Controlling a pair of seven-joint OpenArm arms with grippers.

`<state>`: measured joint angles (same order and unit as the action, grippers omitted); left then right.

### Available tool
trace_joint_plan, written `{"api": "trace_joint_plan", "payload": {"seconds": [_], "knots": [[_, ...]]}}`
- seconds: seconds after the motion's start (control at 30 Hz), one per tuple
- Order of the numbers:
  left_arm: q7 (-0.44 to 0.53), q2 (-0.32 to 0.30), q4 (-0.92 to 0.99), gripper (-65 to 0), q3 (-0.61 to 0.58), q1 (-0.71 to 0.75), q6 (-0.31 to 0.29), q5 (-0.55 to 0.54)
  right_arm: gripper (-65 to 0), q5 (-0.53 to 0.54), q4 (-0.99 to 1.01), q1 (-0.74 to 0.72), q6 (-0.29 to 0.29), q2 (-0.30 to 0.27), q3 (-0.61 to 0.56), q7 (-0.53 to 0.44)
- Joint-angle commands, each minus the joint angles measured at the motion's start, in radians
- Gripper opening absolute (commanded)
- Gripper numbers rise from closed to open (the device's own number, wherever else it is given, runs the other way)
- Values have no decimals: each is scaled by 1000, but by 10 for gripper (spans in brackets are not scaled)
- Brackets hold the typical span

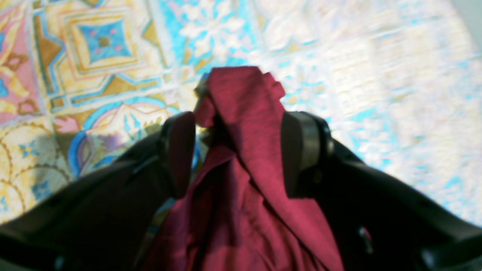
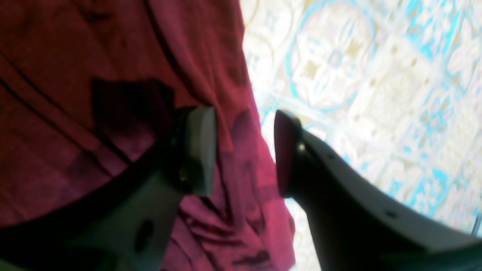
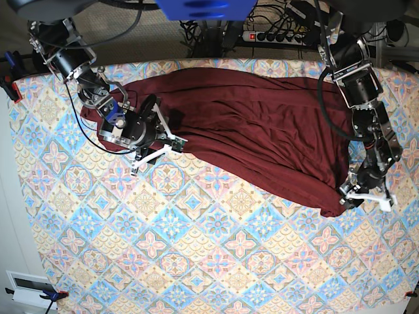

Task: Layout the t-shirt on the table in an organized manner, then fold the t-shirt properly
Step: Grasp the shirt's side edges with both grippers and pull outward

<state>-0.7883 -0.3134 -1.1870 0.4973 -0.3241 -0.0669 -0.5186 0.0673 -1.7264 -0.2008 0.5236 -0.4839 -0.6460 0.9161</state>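
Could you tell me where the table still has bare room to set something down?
The whole near half of the table below the t-shirt is bare, as is the near-left corner. It is crowded along the far edge, where the shirt spreads between the right end effector and the left end effector.

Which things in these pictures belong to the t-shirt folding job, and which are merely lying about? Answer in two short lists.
Belongs to the job:
t-shirt
table
left gripper
right gripper

Merely lying about:
white object by the table's near-left corner
cables on the floor
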Motion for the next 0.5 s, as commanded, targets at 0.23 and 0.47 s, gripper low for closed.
{"api": "trace_joint_plan", "payload": {"seconds": [0.23,0.47], "knots": [[-47,-22,-21,-299,64,-17,2,-41,-472,1,85,-39,-3,-8,-19,-42],[-44,-23,-23,-299,64,10,2,-42,-640,2,61,-39,-3,-9,33,-45]]}}
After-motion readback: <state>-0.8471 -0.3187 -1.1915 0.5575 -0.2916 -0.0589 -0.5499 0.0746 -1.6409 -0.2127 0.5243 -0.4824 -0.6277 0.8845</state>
